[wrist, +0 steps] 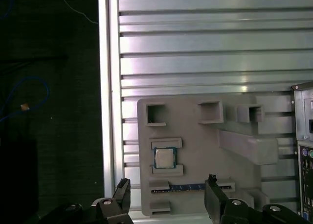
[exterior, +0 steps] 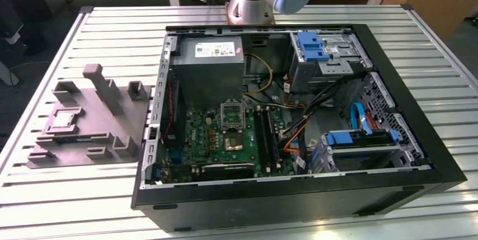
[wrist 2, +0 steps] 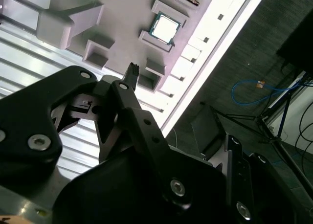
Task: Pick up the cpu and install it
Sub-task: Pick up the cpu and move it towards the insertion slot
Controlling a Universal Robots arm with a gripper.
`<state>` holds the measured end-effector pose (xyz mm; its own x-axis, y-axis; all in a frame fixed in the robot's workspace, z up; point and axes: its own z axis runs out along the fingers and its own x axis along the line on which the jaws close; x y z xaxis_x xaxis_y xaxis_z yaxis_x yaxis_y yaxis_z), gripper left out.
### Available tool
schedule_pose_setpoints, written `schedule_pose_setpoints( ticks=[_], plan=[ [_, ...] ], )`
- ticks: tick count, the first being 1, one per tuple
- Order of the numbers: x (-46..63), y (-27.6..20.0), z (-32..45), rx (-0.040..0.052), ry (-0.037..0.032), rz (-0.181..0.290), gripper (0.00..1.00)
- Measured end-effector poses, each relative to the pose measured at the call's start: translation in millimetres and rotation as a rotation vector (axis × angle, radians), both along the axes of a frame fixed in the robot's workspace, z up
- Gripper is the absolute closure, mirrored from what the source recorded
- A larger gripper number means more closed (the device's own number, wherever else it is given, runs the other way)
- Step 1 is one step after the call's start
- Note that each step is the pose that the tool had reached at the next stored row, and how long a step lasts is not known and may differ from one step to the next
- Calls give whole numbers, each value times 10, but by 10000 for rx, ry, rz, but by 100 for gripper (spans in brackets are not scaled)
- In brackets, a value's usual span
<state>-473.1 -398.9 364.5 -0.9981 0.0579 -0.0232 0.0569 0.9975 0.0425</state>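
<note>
Slatted metal tabletop (exterior: pixel 67 206) is shared by an open computer case (exterior: pixel 299 201) and, on the exterior view's left, a grey moulded tray (exterior: pixel 112 125). The cpu (exterior: pixel 61 119) is seated in a tray recess. In the first wrist view the gripper (wrist: pixel 167 184) is seen over the tray, jaws spread wide, nothing gripped; a dark strip (wrist: pixel 187 187), possibly a memory stick, lies near the cpu.

Table: silvery ribbed metal table (exterior: pixel 75 206), and there are those long slats running across the exterior view, catching the light.
Exterior view's left: grey moulded plastic tray (exterior: pixel 112 114), sitting flat on the slats, close to the table's edge.
Exterior view's right: big black open-sided computer case (exterior: pixel 299 201), lying just beside the tray.
</note>
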Motion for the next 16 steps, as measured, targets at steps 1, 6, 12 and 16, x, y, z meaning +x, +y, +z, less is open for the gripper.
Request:
schedule_pose_setpoints(
  ticks=[1, 6, 12, 16],
  plan=[
    [0, 0, -5, 0, 0, 0, 29],
    [0, 0, -21, -16, -1, 0, 29],
    [0, 0, -42, -22, -1, 1, 29],
    [0, 0, -52, -25, 0, 0, 29]
  ],
)
